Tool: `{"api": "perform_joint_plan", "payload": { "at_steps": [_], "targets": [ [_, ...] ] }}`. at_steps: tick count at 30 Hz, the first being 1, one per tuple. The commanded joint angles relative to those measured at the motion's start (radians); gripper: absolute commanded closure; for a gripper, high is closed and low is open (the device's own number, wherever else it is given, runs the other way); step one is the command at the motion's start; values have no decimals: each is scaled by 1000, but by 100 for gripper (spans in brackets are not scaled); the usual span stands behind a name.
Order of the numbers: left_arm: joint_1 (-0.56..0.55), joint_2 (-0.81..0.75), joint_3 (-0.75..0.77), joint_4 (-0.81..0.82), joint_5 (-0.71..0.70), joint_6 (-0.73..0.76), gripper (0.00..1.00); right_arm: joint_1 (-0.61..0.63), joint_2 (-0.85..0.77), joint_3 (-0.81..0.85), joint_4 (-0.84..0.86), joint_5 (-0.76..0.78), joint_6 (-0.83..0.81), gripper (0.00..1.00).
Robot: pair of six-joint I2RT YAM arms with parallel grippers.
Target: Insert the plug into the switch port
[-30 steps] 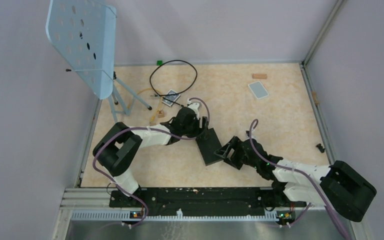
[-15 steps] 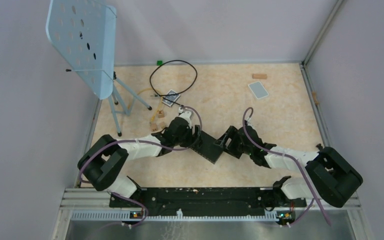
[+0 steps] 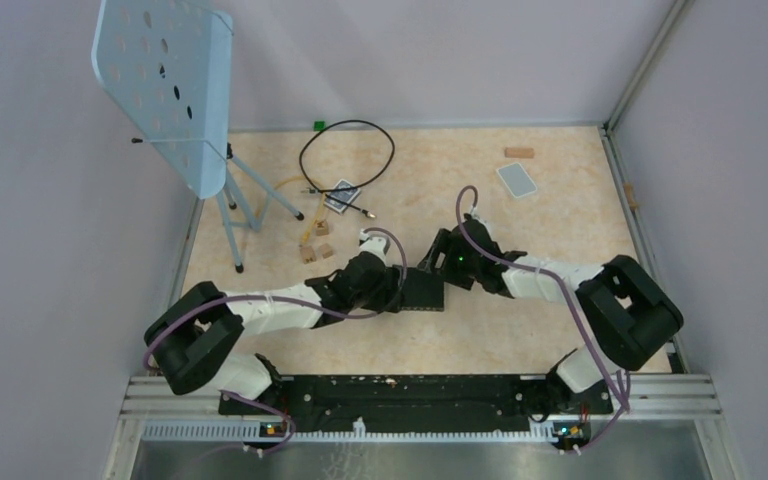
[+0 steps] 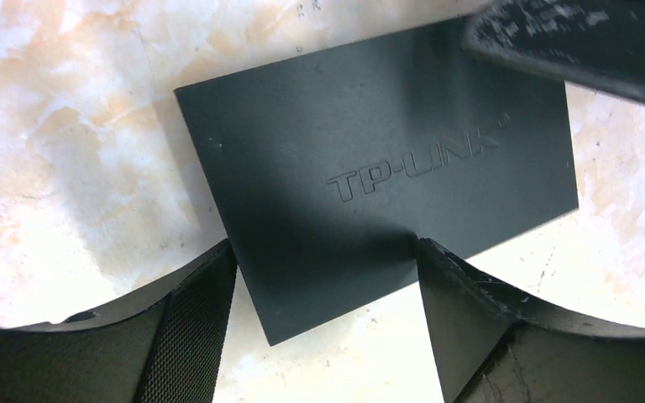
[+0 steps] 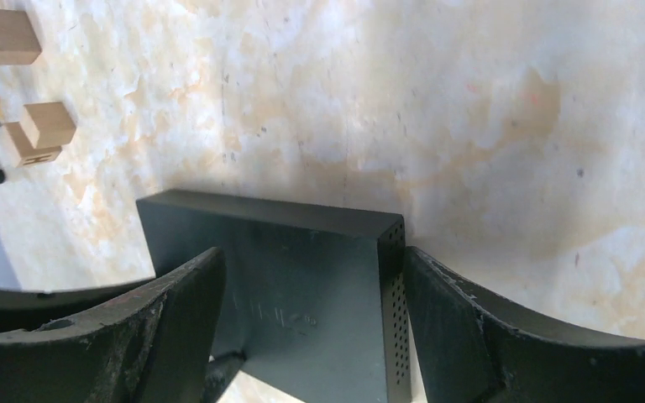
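Note:
The flat matte-black box (image 3: 422, 291) marked TP-LINK lies mid-table; its port does not show in any view. My left gripper (image 3: 392, 284) is open at its left side; in the left wrist view (image 4: 323, 336) its fingertips (image 4: 437, 269) straddle one corner of the box (image 4: 369, 168). My right gripper (image 3: 438, 264) is open over the box's far side; in the right wrist view (image 5: 311, 336) one finger (image 5: 445, 311) rests against the vented edge of the box (image 5: 302, 285). The black cable (image 3: 345, 150) loops at the back, its plug end (image 3: 365, 212) lying free.
A dark playing card (image 3: 342, 195) lies by the cable. A pale blue card (image 3: 516, 180) and a wood block (image 3: 519, 153) lie back right. Tan connector blocks (image 3: 312, 250) and a yellow cable (image 3: 293, 183) lie left. A blue stand (image 3: 165, 90) stands at back left.
Both grippers moved with the box. The box turned from a long diagonal to lie crosswise. The right arm swung farther back and left; the left arm moved toward the front.

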Motion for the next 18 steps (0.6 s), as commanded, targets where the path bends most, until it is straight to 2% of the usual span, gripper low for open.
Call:
{"api": "perform_joint_plan", "payload": {
  "at_steps": [1,6,18],
  "targets": [
    [-81,18,-36,-7,160,-100,19,18,96,132,-31,-104,-59,25],
    [-125,44,-14,-4,152,-127,19,22,219,272,-65,-190,-97,25],
    [-162,70,36,-21,129,-157,19,76,454,687,-235,-246,-172,25]
  ]
}}
